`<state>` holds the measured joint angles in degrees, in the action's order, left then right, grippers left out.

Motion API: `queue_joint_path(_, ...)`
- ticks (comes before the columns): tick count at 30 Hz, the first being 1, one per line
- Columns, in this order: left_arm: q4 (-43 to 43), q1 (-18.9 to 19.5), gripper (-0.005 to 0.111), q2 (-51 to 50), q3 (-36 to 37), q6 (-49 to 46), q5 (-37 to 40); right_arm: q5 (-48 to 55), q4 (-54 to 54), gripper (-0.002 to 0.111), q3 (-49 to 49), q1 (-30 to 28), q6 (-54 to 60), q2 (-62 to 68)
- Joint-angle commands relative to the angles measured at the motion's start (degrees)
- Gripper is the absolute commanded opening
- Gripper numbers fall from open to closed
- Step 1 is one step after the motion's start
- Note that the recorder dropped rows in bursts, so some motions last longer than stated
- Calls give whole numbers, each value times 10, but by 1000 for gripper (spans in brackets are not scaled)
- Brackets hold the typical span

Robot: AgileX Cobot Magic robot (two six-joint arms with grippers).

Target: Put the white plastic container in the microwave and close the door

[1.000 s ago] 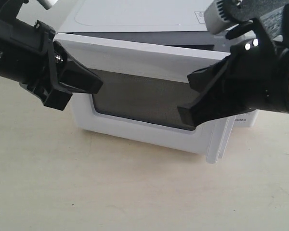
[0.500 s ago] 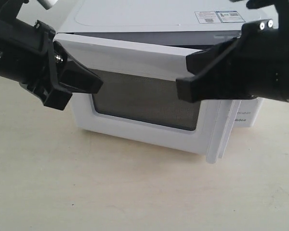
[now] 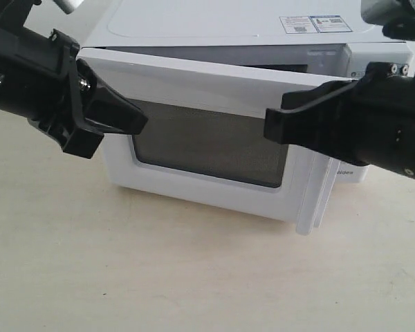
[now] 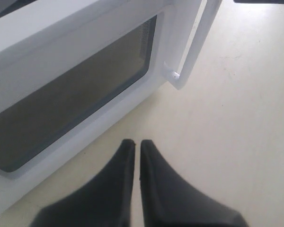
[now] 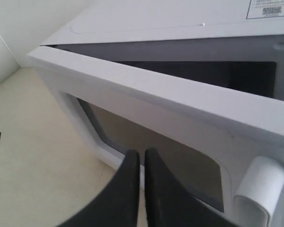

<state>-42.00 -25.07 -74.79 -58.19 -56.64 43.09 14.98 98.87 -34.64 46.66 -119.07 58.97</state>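
Partial brand lettering [image 3: 346,171] "idea" on the microwave [image 3: 194,24] front; top stickers [image 3: 315,24] illegibly small

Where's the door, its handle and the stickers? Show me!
door [image 3: 207,142], exterior view, on its dark window.
handle [image 4: 199,42], left wrist view, midway along the white bar.
stickers [image 3: 296,25], exterior view, on the left label.
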Motion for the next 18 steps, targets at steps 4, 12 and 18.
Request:
queue_joint_path(4,-6,-3,4,1,-3,5,-2,-36,-29,0,-15,-1,-10,-9)
queue_joint_path(12,-6,-3,4,1,-3,5,-2,-84,-549,0,-44,0,633,-12)
queue_joint_path(18,-6,-3,4,1,-3,5,-2,-8,-911,0,-99,18,1154,-12)
